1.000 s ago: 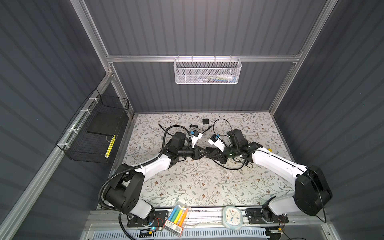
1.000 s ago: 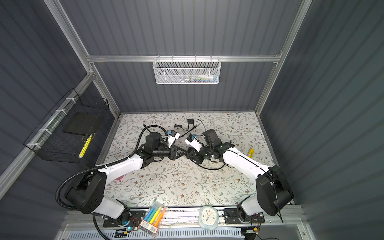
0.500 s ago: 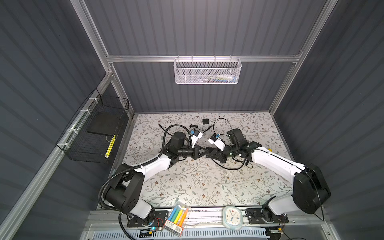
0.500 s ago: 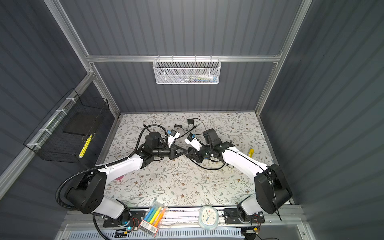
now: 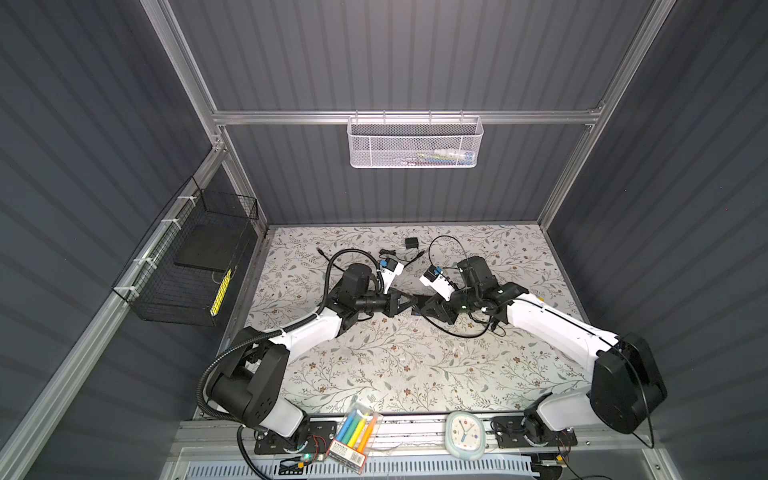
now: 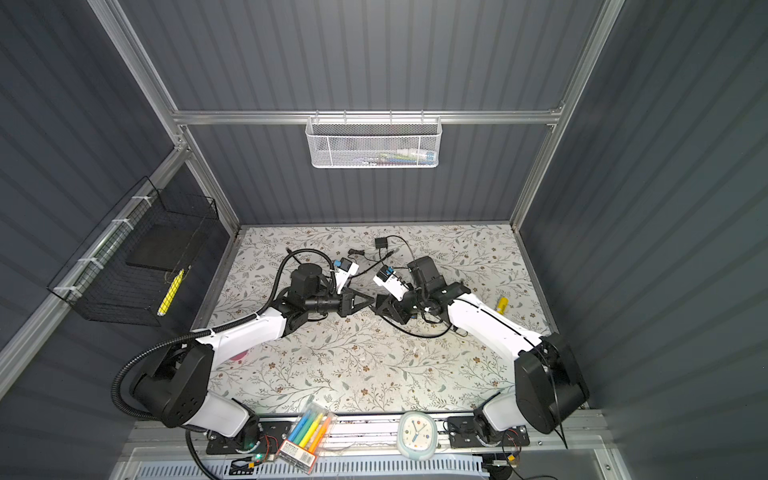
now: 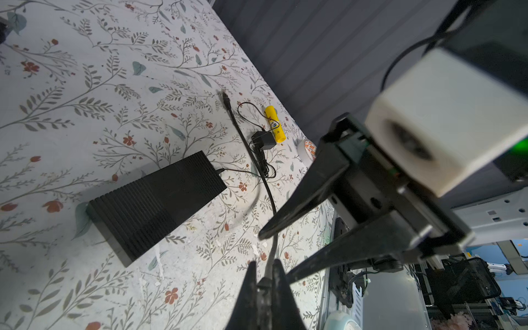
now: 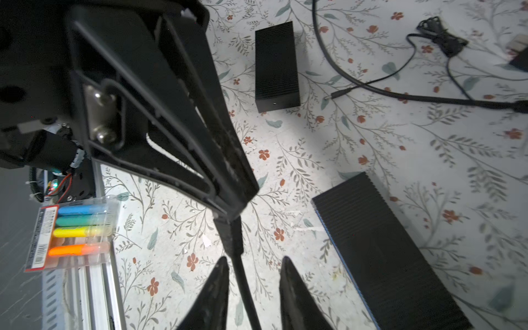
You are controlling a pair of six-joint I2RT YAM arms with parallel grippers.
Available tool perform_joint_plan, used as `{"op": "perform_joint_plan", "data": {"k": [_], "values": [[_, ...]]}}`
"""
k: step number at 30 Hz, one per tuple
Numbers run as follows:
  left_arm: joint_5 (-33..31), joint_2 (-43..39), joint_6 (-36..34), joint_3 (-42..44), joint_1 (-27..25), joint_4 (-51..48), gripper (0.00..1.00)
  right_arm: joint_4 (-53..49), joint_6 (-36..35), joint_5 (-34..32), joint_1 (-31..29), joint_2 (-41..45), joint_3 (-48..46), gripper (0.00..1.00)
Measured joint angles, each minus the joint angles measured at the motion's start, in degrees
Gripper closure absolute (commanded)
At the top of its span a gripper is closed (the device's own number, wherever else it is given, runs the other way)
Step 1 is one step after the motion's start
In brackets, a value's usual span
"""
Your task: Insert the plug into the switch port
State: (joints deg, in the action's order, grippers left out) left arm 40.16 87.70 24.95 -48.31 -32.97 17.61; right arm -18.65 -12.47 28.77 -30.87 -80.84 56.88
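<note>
Gripping the plug tight in the left end effector, over the flowered desk. Straddling its cable with the right end effector, parted, apparently without contact. Not yet plugged into the switch, lying just beside and below the grip. Left to do: locating the port, unseen here, aligning, pushing home.

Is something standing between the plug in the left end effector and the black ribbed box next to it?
Only bare table separates the plug, clamped in the left end effector, from the ribbed box. However, the open right end effector straddles the cable, one finger on the box's side. No port shows.
</note>
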Motion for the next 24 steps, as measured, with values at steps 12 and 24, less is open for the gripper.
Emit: {"op": "perform_joint_plan", "data": {"k": [12,24], "values": [[-3.0,3.6,4.3,-2.7,0.0,-3.6,1.00,4.4,-0.1,-9.4,-4.7,4.4,-6.7,0.60],[-3.6,3.5,4.2,-3.3,0.1,-7.4,1.00,7.0,-1.4,-15.7,-7.5,-5.9,-2.6,0.62]]}}
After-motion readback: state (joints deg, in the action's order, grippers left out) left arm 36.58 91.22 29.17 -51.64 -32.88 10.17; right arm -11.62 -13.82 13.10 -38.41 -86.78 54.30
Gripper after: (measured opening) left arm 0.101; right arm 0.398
